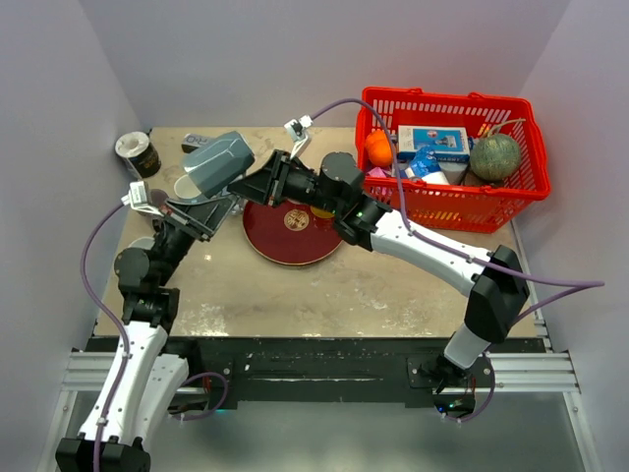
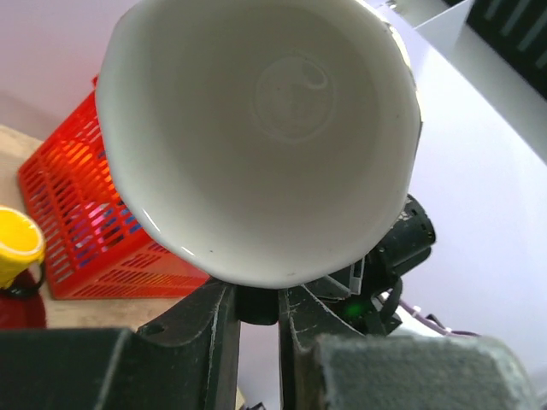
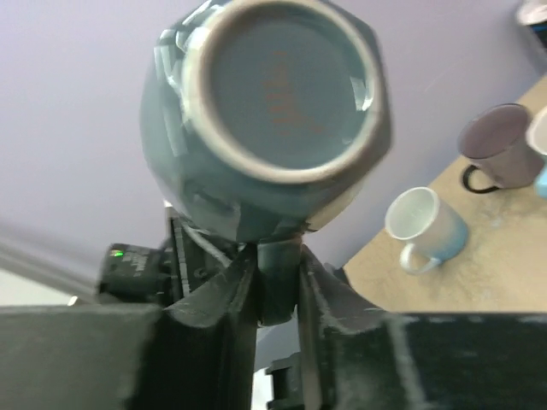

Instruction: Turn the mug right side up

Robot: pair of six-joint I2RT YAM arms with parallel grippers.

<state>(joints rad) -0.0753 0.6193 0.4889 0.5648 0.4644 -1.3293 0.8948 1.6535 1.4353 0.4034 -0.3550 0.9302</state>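
Grey-blue mug [image 1: 218,165] aloft, tilted, just off the far-left rim of the red plate [image 1: 285,246] — handle pinched in the right gripper [image 3: 278,266], base facing that wrist. Left gripper [image 2: 256,297] narrow, just under the white mouth — cannot tell whether gripping.

Tan table [image 1: 378,295] — red plate [image 1: 283,243], red basket [image 1: 442,206], dark tin [image 1: 138,154] far-left.
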